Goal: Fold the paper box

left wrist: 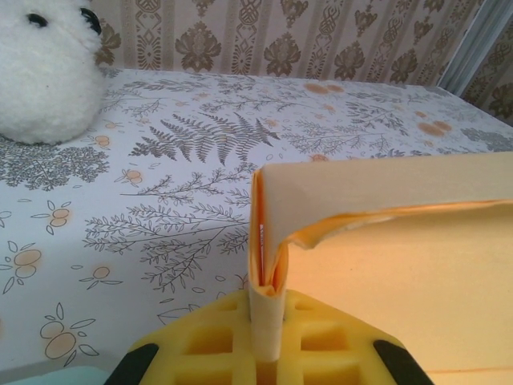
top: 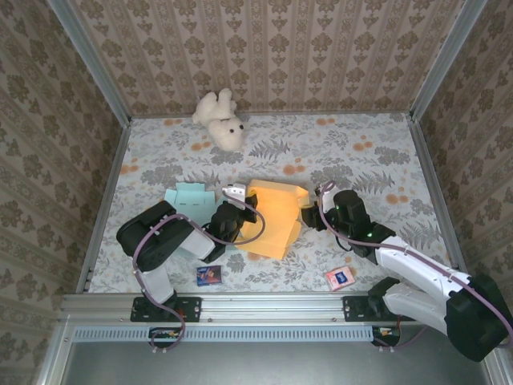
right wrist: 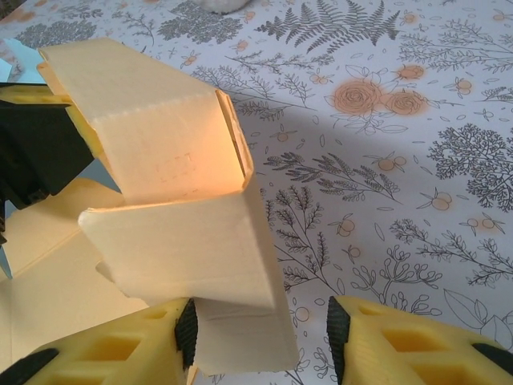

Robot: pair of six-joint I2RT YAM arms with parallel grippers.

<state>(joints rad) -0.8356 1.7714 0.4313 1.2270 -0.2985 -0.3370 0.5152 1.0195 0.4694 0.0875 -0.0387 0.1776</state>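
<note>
One paper box [top: 276, 218] flap sits pinched in the closed left gripper [left wrist: 264, 327]; another lies between the half-open jaws of the right gripper [right wrist: 261, 325], apparently unclamped.

the surface [top: 361, 160] in front of me is covered in a pale print of ferns, orange roses and little fruits. far back, a bit to my left, a white plush bear [top: 220, 119] lies close to the back wall [top: 280, 48], which is papered in a brown damask pattern like the side walls. a pale teal sheet of cut card [top: 188, 196] lies flat on my left. near the front edge sit two small cards, well apart: a dark blue one [top: 209, 275] on my left and a pink and blue one [top: 340, 277] on my right, both just beyond the metal rail [top: 264, 305].
</note>
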